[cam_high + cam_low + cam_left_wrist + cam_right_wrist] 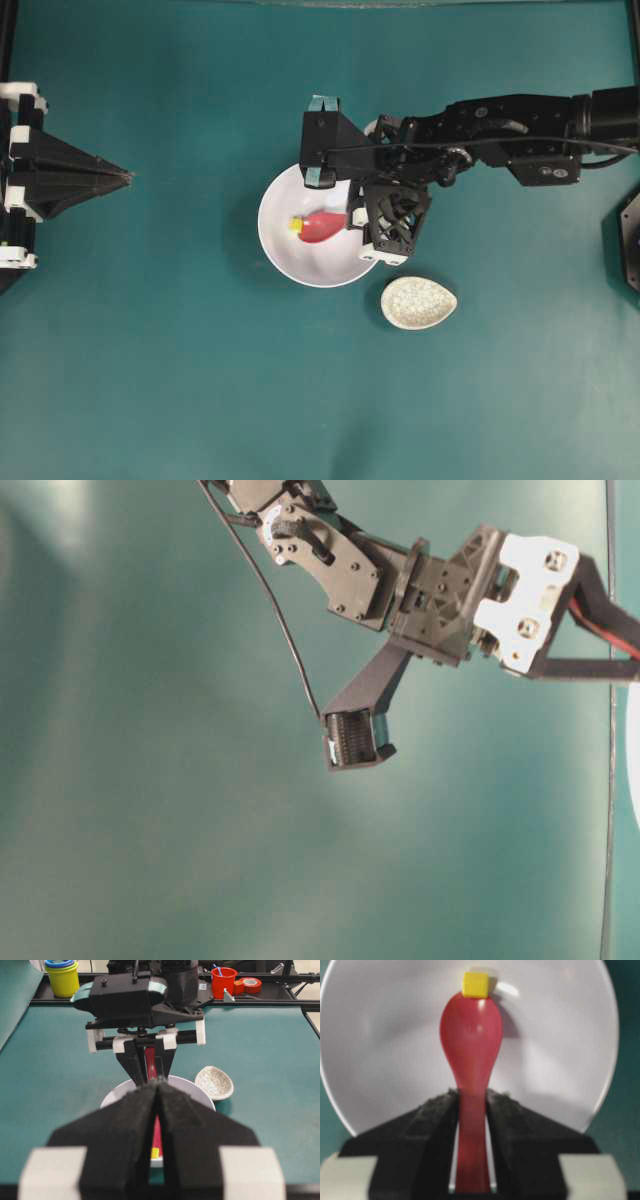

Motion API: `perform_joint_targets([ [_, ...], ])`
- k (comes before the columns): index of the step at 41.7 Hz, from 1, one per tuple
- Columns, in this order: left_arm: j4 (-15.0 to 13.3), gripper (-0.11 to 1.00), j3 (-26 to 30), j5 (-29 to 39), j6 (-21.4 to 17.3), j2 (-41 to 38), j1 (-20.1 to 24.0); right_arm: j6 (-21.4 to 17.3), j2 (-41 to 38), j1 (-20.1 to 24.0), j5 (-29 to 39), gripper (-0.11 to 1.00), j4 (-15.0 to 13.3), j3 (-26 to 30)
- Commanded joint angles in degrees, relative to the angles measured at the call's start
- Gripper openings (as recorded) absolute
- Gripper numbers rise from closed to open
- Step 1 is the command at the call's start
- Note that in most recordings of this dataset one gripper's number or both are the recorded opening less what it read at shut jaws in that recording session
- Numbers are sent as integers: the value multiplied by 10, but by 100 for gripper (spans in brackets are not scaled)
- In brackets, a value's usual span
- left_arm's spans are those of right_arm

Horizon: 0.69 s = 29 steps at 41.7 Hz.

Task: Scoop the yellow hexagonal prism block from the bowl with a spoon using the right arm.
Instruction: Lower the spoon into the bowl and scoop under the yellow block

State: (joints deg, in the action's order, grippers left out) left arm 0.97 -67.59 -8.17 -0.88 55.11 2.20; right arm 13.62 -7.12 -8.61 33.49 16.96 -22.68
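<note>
Table [180, 380]: teal, matte.
Left claw [128, 177]: pinched together, empty, parked well apart.
Bowl [280, 245]: large, white, round.
Block [296, 225]: tiny, yellow, inside bowl, touching spoon tip.
Spoon [322, 227]: glossy red, gripped by right claw [352, 222].
Spoon rest [418, 302]: speckled, empty.

I work in a robotics lab: a teal-covered table [150, 380] edged by black framing [260, 1004], with stacked cups [62, 977], tape rolls [248, 984] and a red cup [223, 981] behind.
</note>
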Motion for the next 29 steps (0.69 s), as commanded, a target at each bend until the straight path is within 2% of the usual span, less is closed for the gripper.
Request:
perform_joint_targets([
  [1, 1, -1, 11, -5, -1, -3, 1, 1, 10, 2, -17, 26, 2, 14],
  [29, 1, -1, 12, -4, -1, -3, 1, 1, 11, 2, -69, 26, 2, 13],
])
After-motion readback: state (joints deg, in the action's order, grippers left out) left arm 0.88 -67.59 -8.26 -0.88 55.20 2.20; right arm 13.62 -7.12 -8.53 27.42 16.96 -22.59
